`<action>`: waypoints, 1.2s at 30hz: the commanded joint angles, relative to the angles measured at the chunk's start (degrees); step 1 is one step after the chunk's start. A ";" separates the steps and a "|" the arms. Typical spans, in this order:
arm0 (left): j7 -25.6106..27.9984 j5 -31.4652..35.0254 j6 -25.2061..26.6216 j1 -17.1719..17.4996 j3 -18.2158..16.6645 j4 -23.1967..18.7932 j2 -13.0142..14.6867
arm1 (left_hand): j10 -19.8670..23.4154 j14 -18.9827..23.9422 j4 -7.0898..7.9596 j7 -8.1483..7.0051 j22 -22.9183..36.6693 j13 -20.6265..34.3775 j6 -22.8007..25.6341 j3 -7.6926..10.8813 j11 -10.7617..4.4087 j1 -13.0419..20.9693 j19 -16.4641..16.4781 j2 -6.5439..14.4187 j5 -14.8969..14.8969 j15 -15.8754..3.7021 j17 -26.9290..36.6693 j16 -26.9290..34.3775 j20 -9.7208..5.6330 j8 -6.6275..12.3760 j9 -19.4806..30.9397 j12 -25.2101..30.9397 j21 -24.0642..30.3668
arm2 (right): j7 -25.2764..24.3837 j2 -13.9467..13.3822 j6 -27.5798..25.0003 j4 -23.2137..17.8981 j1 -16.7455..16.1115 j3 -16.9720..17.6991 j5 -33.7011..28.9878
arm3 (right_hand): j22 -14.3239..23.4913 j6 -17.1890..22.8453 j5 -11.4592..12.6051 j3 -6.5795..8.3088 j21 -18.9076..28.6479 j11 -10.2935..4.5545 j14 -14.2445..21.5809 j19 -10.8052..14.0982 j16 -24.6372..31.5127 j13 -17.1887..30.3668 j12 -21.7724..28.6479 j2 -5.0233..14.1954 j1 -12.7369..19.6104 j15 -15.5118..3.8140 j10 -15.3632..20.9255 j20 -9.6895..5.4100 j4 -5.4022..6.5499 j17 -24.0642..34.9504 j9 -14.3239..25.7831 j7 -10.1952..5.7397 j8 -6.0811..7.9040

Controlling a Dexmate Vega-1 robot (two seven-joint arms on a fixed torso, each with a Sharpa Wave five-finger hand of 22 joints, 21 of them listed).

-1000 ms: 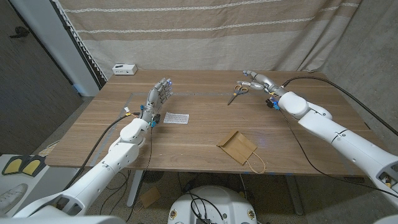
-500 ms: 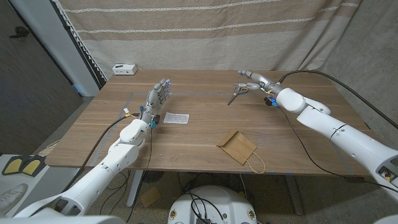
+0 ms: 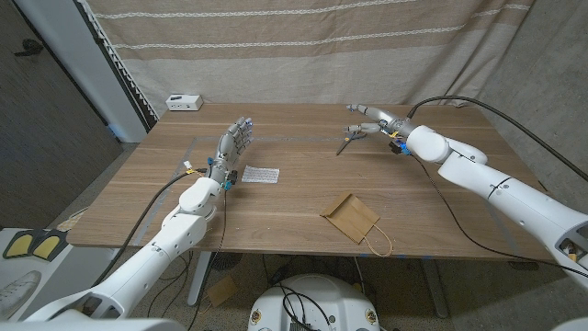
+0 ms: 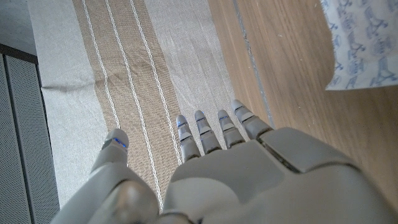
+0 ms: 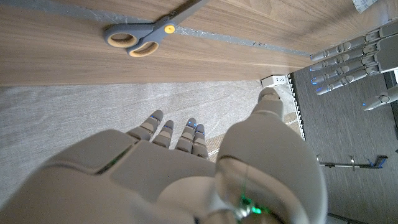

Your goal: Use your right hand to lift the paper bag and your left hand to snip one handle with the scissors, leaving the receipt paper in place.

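The brown paper bag (image 3: 350, 217) lies flat near the table's front edge, its handle (image 3: 379, 242) pointing toward the front. The grey scissors (image 3: 348, 140) (image 5: 146, 36) lie at the back of the table, right of centre. My right hand (image 3: 371, 123) (image 5: 186, 168) hovers just over their handles, fingers spread and holding nothing. The white printed receipt paper (image 3: 260, 175) (image 4: 364, 43) lies left of centre. My left hand (image 3: 234, 142) (image 4: 217, 168) stands beside it, fingers pointing level toward the back and apart, empty.
A small white box (image 3: 184, 101) sits at the table's back left corner. A striped curtain (image 3: 303, 46) hangs behind the table. Bare wood lies between the receipt and the bag. My left hand (image 5: 348, 59) also appears in the right wrist view.
My right arm has swung a little to the left and its fingers now reach over the scissors. The left hand, bag and receipt have not moved.
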 commanded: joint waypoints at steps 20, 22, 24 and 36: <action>1.73 0.88 0.33 1.94 -0.41 -2.34 1.08 | 2.60 1.57 0.12 0.62 0.14 0.12 2.06 -0.49 -0.26 0.99 1.19 0.09 0.40 -10.07 0.25 0.53 -8.74 0.53 0.15 0.93 0.53 | 2.46 0.96 3.53 3.34 6.02 -3.62 -10.83 | 0.22 -0.10 -0.30 -0.31 -1.87 -1.35 -1.73 -0.49 -0.34 0.19 -0.13 -0.61 1.99 -7.74 -0.34 -5.71 -0.37 -0.04 0.22 -1.47 0.13; 1.72 0.86 0.26 2.08 -0.46 -2.43 1.14 | 2.65 1.58 0.12 0.59 0.14 0.12 2.05 -0.51 -0.41 1.03 1.19 0.10 0.41 -10.09 0.25 0.50 -8.75 0.49 0.15 0.93 0.52 | 2.55 0.97 3.88 3.52 6.24 -3.78 -11.28 | 0.23 0.00 -0.34 -0.27 -2.18 -1.86 -2.44 -0.74 -0.51 0.19 -0.07 -0.55 2.29 -8.20 -0.19 -6.22 -0.39 -0.04 0.23 -1.78 0.19; 1.76 0.95 0.07 2.19 -0.51 -2.48 1.19 | 2.65 1.58 0.12 0.49 0.14 0.12 1.91 -0.53 -0.39 1.05 1.19 0.10 0.41 -10.10 0.25 0.48 -8.74 0.41 0.15 0.91 0.51 | 2.69 1.00 4.25 3.69 6.62 -4.04 -11.95 | 0.23 0.11 -0.38 -0.24 -2.37 -1.98 -2.86 -0.75 -0.54 0.19 -0.05 -0.50 2.56 -8.48 -0.13 -7.13 -0.42 -0.05 0.23 -1.87 0.24; 3.52 2.10 -1.14 3.00 -1.07 -3.48 1.24 | 2.86 1.78 0.16 0.07 0.14 0.13 -1.27 -0.78 -0.26 1.29 1.29 0.14 0.44 -10.05 0.24 0.40 -8.56 -0.65 0.16 0.82 0.47 | 6.50 1.54 5.84 6.08 9.52 -5.65 -13.60 | 0.21 -0.52 -0.34 0.33 -2.34 -1.45 -0.43 2.38 0.40 0.13 -0.44 0.06 5.03 -8.12 -1.23 -7.70 -0.80 -0.07 0.26 -2.26 0.11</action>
